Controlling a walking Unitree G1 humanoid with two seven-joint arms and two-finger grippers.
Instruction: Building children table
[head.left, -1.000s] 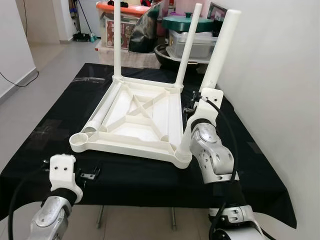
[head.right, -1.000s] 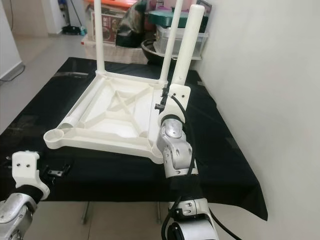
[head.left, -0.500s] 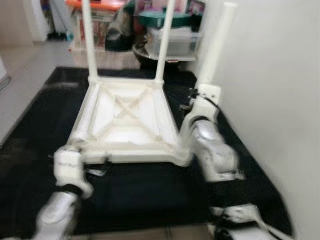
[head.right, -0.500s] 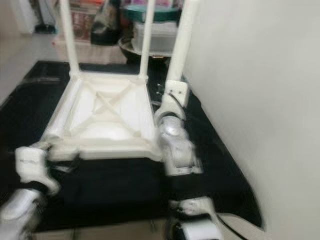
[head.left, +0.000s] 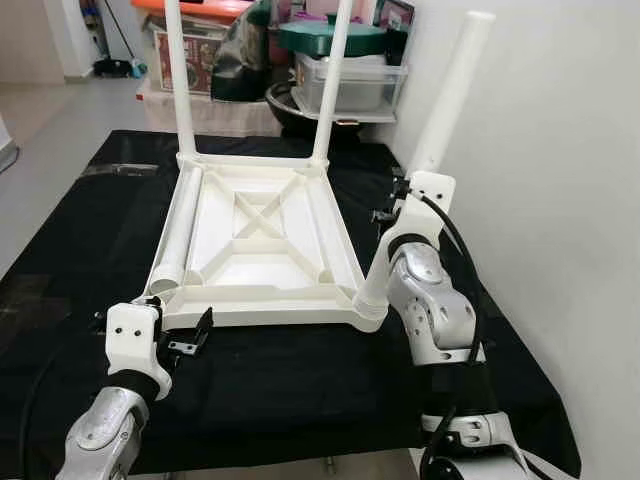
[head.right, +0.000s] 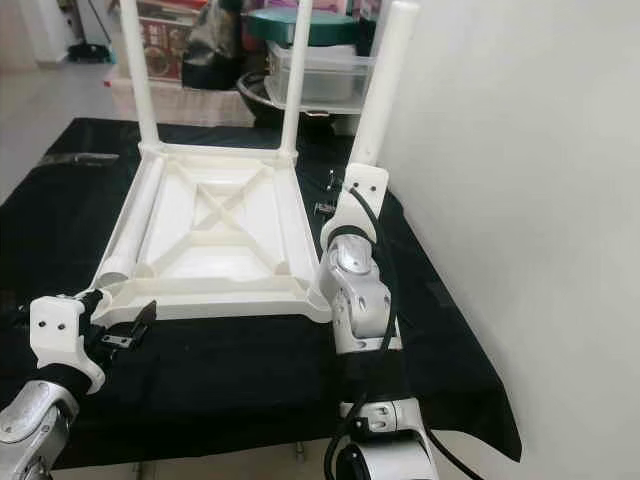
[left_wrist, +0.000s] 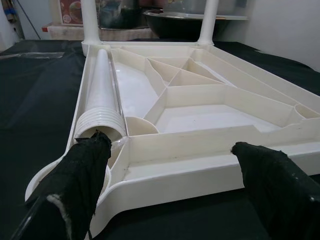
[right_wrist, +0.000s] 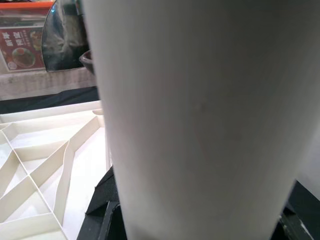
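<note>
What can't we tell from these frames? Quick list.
- Right gripper: fingers hidden behind the wrist block and the tilted leg in the head views; the leg blocks the right wrist view.
- Near right socket: covered by the leg's foot and the arm, so seating is unclear.
- Rear legs: tops cut by the frame edge.
- Left gripper: open, near the loose leg.

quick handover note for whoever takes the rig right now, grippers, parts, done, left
Right gripper: shut on the near-right leg, which leans in its corner socket.
Left gripper: jaws open, at the near-left corner by the loose leg.
Tabletop lies upside down on the black cloth.
Done: two far legs upright.
Left: straighten the right leg, fit the loose one.
</note>
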